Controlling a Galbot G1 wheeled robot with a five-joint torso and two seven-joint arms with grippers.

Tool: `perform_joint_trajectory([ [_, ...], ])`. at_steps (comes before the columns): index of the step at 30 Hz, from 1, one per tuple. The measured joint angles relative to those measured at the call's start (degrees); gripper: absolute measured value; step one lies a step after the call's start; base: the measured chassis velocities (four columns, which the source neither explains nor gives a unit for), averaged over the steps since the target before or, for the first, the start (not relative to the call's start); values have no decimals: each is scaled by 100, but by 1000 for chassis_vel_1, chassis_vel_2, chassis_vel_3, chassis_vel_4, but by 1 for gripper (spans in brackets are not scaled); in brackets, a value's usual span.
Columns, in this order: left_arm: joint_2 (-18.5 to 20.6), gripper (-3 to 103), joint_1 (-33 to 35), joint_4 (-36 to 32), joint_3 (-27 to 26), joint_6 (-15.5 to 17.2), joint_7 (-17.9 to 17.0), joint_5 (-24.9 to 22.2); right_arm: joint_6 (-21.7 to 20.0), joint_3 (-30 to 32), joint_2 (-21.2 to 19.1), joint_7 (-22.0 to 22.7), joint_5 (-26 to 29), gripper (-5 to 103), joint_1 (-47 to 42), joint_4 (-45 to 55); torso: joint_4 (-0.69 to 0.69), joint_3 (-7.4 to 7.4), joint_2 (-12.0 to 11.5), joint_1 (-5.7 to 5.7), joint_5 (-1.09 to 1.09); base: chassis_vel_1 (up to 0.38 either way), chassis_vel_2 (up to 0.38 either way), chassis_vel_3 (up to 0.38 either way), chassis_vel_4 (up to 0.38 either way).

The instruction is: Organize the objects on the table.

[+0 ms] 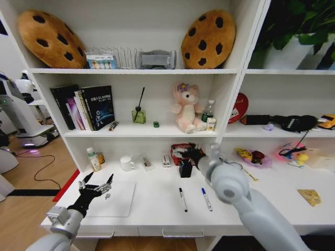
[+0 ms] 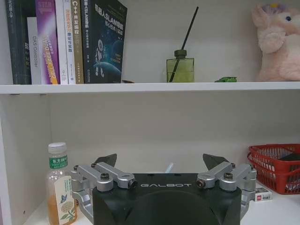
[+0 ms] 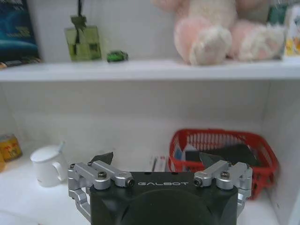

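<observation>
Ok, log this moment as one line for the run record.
left claw: open, above laptop | right claw: open, near red basket | two markers on table, untouched

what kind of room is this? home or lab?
Probably a lab mock-up of a home study: a white desk under built-in shelves with books, a plush bear and cookie cushions. Another robot's white base stands on the floor, which hints at a lab.

Silver laptop [image 1: 109, 198] closed, table [image 1: 157, 209] left; two pens [image 1: 182, 199] parallel, centre.
</observation>
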Motion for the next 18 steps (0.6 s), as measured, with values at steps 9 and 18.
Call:
perform_joint_trajectory([
  [9,0,100,0,-1,0,0,-1,0,411,-215,494,111,-642,100,-602,-994,3,1,-1,1,-2,0,0,0,0],
  [18,0,100,0,-1,0,0,-1,0,867,-1021,1476,746,-968,100,-643,-1987,3,1,-1,1,-1,0,0,0,0],
])
